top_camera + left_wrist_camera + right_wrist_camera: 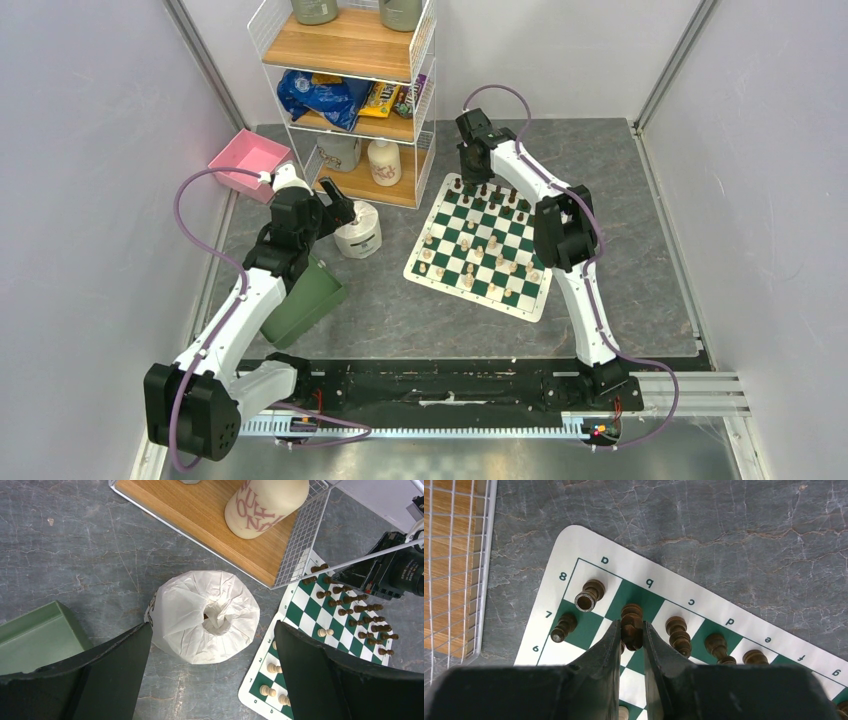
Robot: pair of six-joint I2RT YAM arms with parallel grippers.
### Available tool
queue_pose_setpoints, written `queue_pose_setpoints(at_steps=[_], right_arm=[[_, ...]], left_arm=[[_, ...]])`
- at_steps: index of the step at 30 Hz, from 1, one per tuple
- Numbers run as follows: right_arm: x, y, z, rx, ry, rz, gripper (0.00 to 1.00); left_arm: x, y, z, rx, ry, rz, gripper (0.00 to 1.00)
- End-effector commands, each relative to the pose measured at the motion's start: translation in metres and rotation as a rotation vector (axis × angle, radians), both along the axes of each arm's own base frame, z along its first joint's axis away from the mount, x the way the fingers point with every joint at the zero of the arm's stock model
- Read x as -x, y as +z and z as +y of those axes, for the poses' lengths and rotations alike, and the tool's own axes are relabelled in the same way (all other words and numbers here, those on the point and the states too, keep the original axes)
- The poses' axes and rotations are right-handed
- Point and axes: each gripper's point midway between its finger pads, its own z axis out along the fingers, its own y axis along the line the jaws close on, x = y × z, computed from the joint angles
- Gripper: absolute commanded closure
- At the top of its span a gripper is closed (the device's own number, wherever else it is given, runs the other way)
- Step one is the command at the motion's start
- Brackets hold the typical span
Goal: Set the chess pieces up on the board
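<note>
The green and white checkered board (484, 246) lies right of centre, with dark brown pieces (492, 192) along its far rows and cream pieces (470, 262) nearer. My right gripper (631, 630) is at the board's far left corner, shut on a dark brown piece (631, 621) over the b8 square. Other dark pieces (589, 594) stand beside it on the a and c files. My left gripper (210, 655) is open and empty above the floor beside a wrapped toilet roll (205, 615), left of the board (310, 605).
A wire shelf rack (350, 90) with a bottle (262, 502) stands behind the roll. A green bin (305, 298) lies under the left arm and a pink tray (247, 160) sits at the far left. Grey walls close both sides.
</note>
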Motion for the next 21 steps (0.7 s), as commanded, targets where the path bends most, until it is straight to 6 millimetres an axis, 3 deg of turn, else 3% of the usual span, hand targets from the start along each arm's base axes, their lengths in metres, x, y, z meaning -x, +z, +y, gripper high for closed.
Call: queue_pose_setpoints(at_steps=[1,21], right_arm=[[-0.009,0.009,0.004,-0.017,0.017,-0.027,0.75],[-0.011,-0.003,0.002,-0.006,0.009,-0.010,0.70]], left_arm=[[-0.005,0.007,0.006,-0.009,0.024,-0.033,0.00],[-0.005,0.006,0.006,-0.009,0.024,-0.031,0.00]])
